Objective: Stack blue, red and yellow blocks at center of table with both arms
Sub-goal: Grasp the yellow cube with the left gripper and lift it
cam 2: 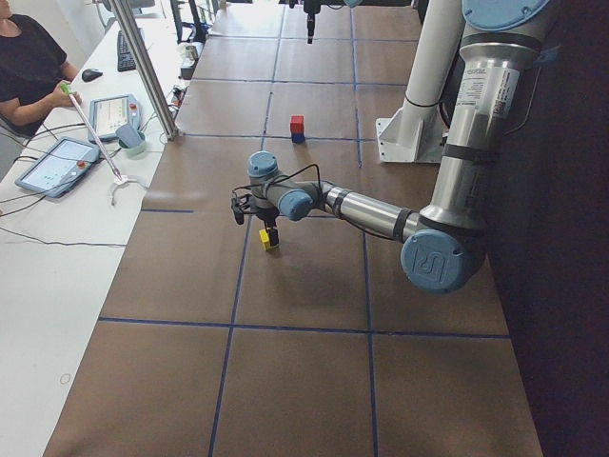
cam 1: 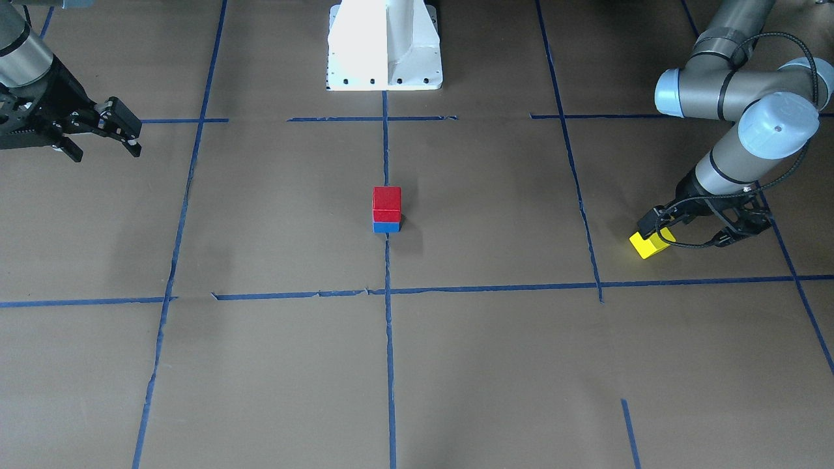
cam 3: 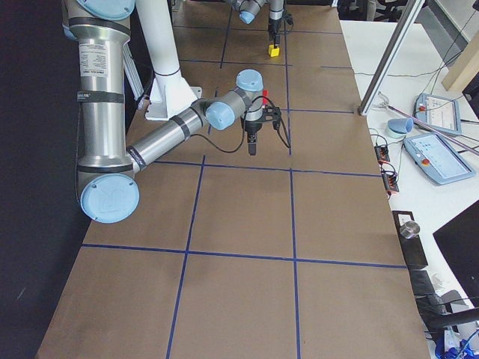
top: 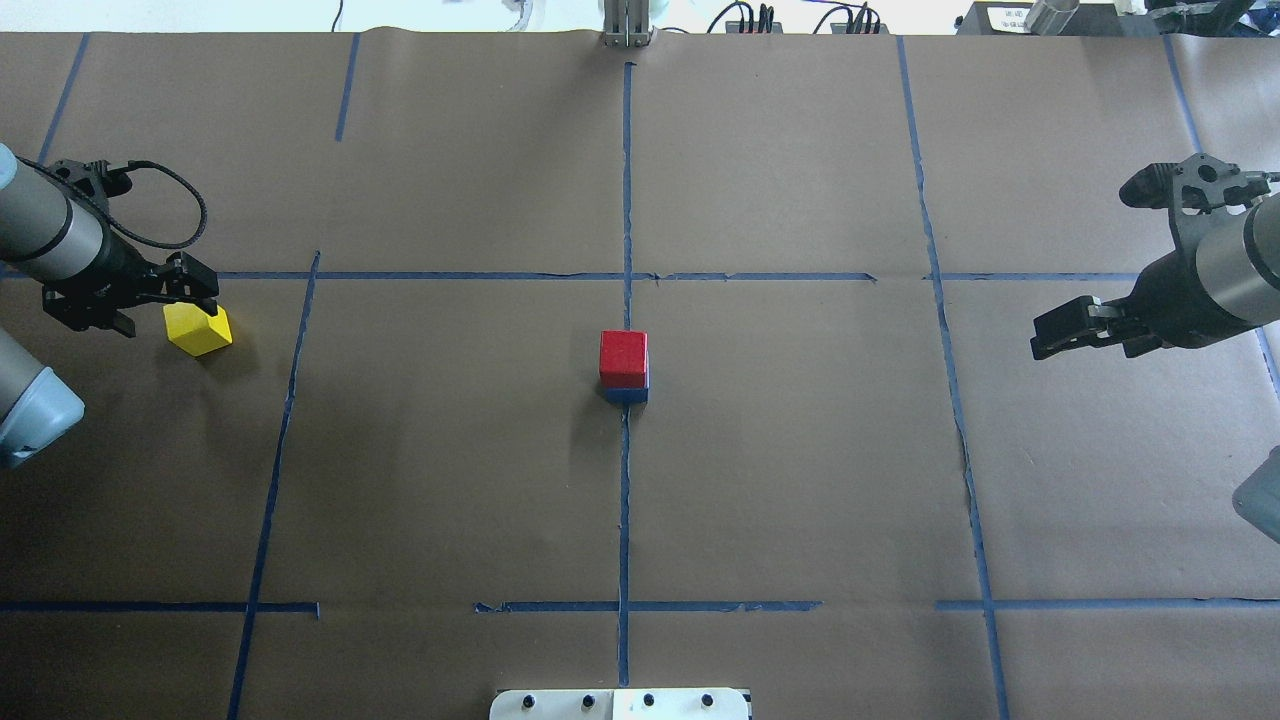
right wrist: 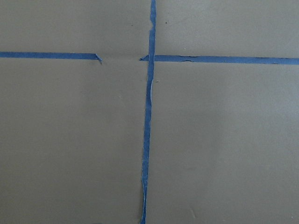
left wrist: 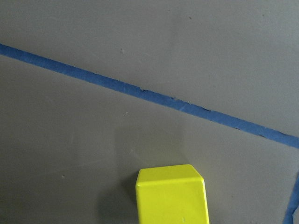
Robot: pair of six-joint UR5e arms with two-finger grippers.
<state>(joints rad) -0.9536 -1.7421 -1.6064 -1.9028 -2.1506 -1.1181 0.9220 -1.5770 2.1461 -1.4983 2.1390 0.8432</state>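
Observation:
The red block (top: 623, 353) sits on top of the blue block (top: 625, 394) at the table's centre, on a tape line; the stack also shows in the front-facing view (cam 1: 386, 205). The yellow block (top: 197, 328) is at the far left of the overhead view and fills the bottom centre of the left wrist view (left wrist: 171, 196). My left gripper (top: 193, 292) is down over it, open just above the yellow block, not holding it. The block is not lifted. My right gripper (cam 1: 128, 130) is open and empty, held above the table far from the stack.
Blue tape lines divide the brown paper table cover into squares. The robot's white base (cam 1: 384, 45) stands at the table's edge behind the stack. An operator and tablets are at a side desk (cam 2: 57, 162) beyond the table.

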